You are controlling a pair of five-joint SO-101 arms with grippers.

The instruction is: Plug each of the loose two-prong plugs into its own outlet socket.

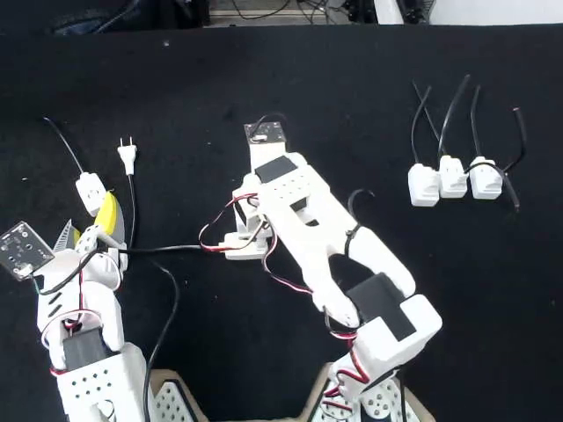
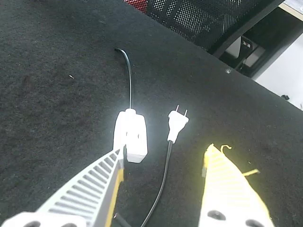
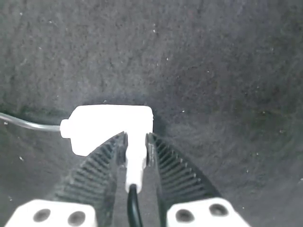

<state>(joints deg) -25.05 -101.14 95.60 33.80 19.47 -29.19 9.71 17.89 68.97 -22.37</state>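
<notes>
My right gripper [image 3: 136,139] pinches a plug [image 3: 135,165] whose long axis runs straight into the socket [image 3: 109,123] touching it, while my spread left gripper [image 2: 165,150] sits nearest the loose plug [image 1: 127,156] at the high view's upper left.

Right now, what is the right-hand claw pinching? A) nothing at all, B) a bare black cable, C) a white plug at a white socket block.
C: in the right wrist view, the right gripper is closed on a white plug whose front end meets the socket block.
</notes>
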